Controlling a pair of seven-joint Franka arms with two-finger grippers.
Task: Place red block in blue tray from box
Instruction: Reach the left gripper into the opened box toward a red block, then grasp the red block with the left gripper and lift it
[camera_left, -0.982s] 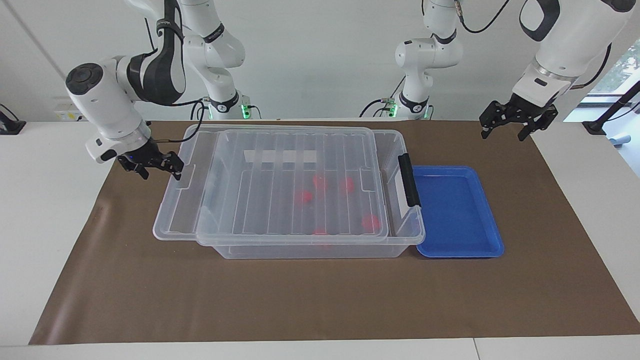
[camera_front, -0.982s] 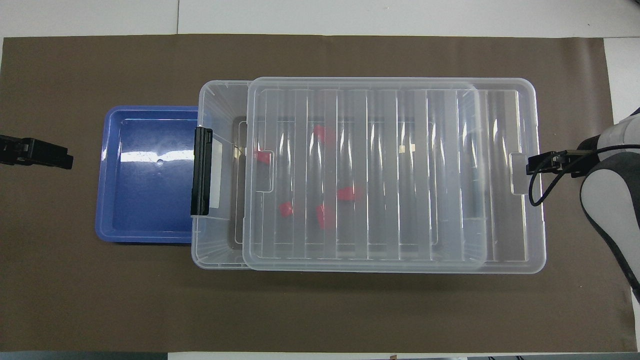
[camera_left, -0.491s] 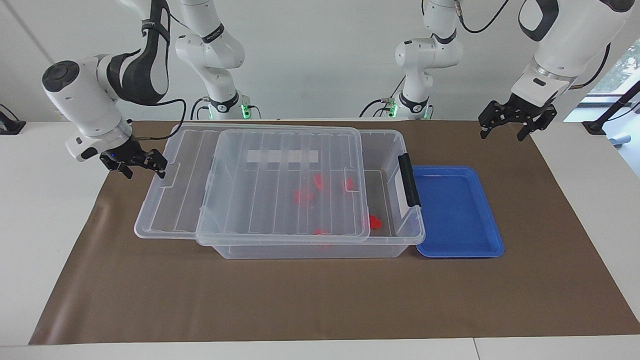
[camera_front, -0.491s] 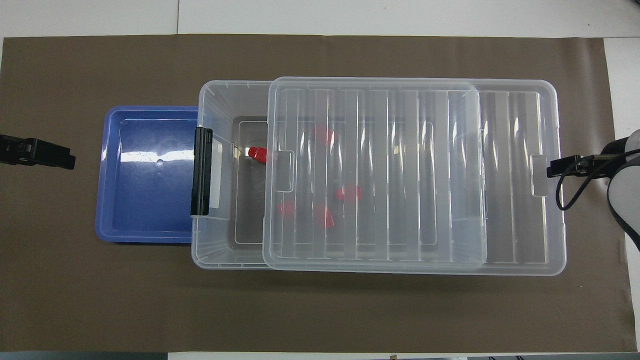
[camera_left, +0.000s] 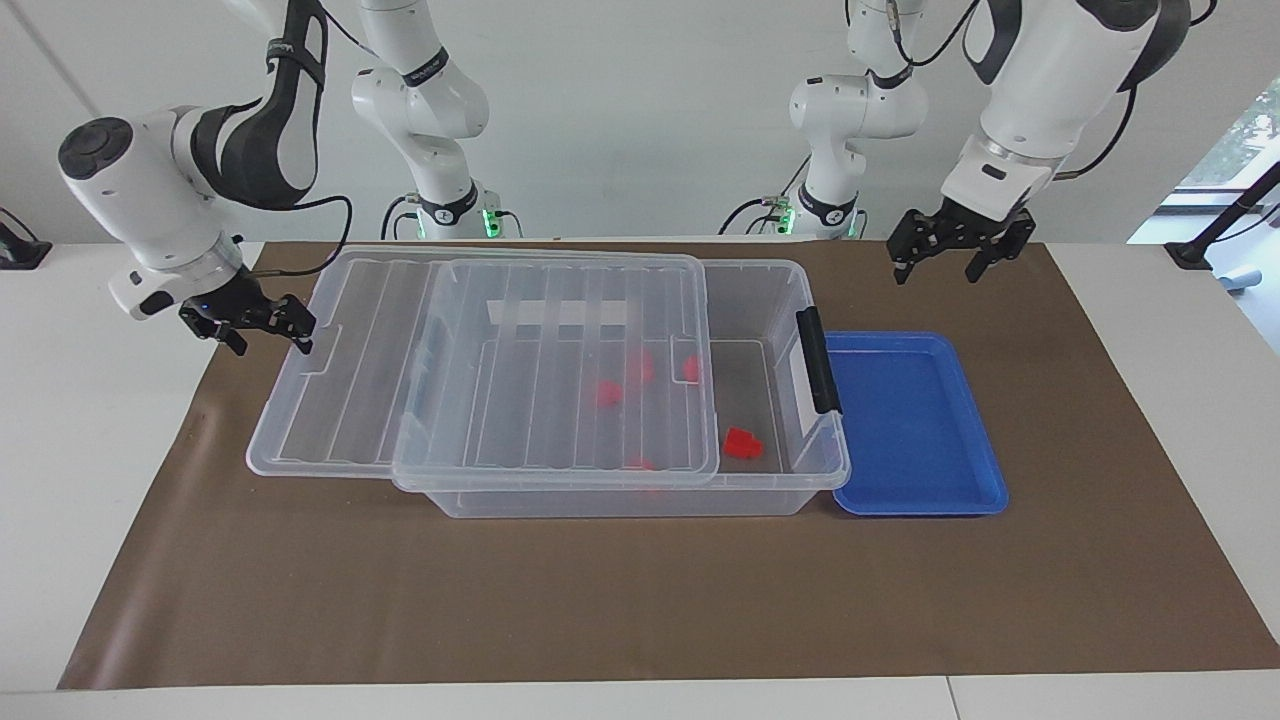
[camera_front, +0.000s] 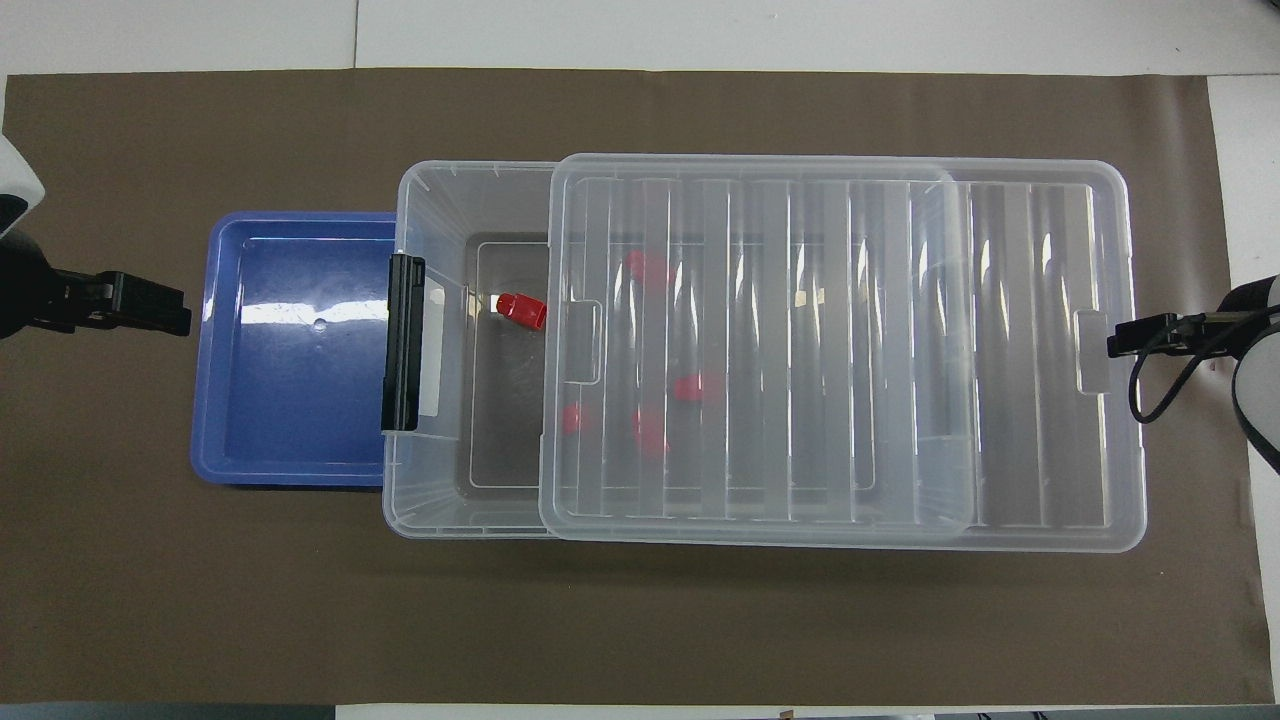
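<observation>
The box (camera_left: 790, 275) is a clear bin in the middle of the mat, also in the overhead view (camera_front: 440, 190). Its ribbed lid (camera_left: 480, 350) lies on it, slid toward the right arm's end and overhanging there (camera_front: 800, 340). One red block (camera_left: 741, 442) lies uncovered in the box near the black latch (camera_front: 521, 309). Other red blocks (camera_left: 607, 393) show blurred under the lid (camera_front: 688, 387). The blue tray (camera_left: 915, 420) stands against the box's latch end (camera_front: 290, 400). My right gripper (camera_left: 270, 343) is at the lid's end tab (camera_front: 1125, 338). My left gripper (camera_left: 937, 270) is open and raised over the mat beside the tray (camera_front: 170, 310).
A brown mat (camera_left: 640, 600) covers the table under everything. The black latch (camera_left: 818, 360) stands on the box end next to the tray. White table shows past the mat at both ends.
The lid has slid farther toward the right arm's end along with my right gripper, uncovering one red block. My left gripper has moved in toward the tray and box.
</observation>
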